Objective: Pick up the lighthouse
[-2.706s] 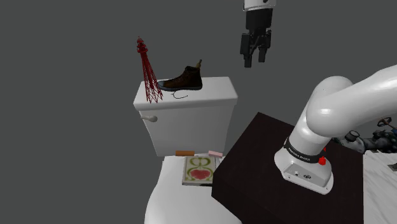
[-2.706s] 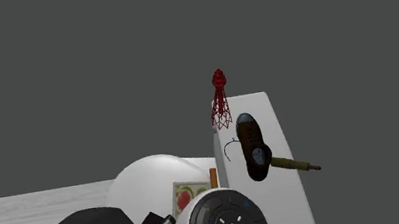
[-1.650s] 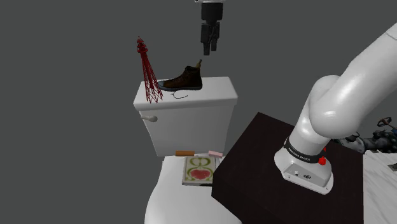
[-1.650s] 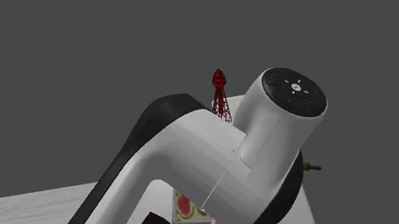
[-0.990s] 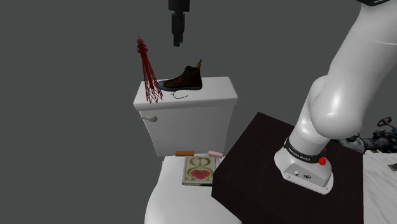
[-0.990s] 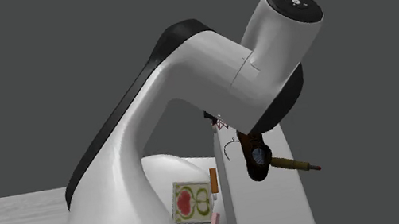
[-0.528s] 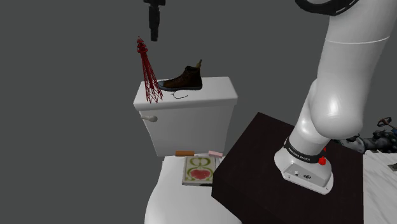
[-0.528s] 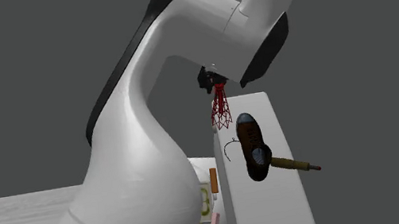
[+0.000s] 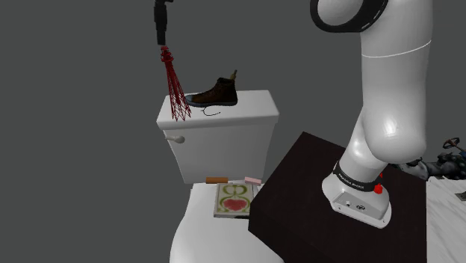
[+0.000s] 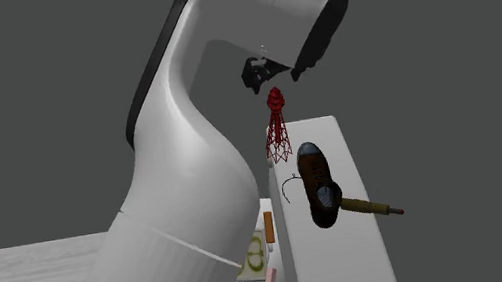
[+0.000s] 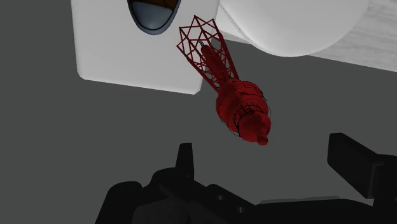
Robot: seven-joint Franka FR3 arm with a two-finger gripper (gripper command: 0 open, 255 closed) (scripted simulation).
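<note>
The lighthouse (image 9: 173,84) is a thin dark red lattice tower with a rounded top. It stands upright on the corner of a white toilet tank (image 9: 224,138) at the shoulder view's left. My black gripper (image 9: 160,39) hangs just above its tip, pointing down. In the second exterior view the lighthouse (image 10: 277,127) rises from the tank's far corner, with the gripper (image 10: 257,74) slightly above it. The wrist view looks down on the lighthouse (image 11: 233,96); its top lies ahead of the gripper (image 11: 267,160), between the line of the two fingers (image 11: 184,159), which stand wide apart and touch nothing.
A brown boot (image 9: 215,93) rests on the tank lid beside the lighthouse. On the toilet seat lid lie a book with a red picture (image 9: 234,200), an orange piece (image 9: 216,179) and a pink piece (image 9: 252,180). The dark stand (image 9: 299,202) is at lower right.
The gripper has travelled steadily toward the shoulder view's left, from beyond the tank's right end to directly over the lighthouse's top. The lighthouse and boot have not moved.
</note>
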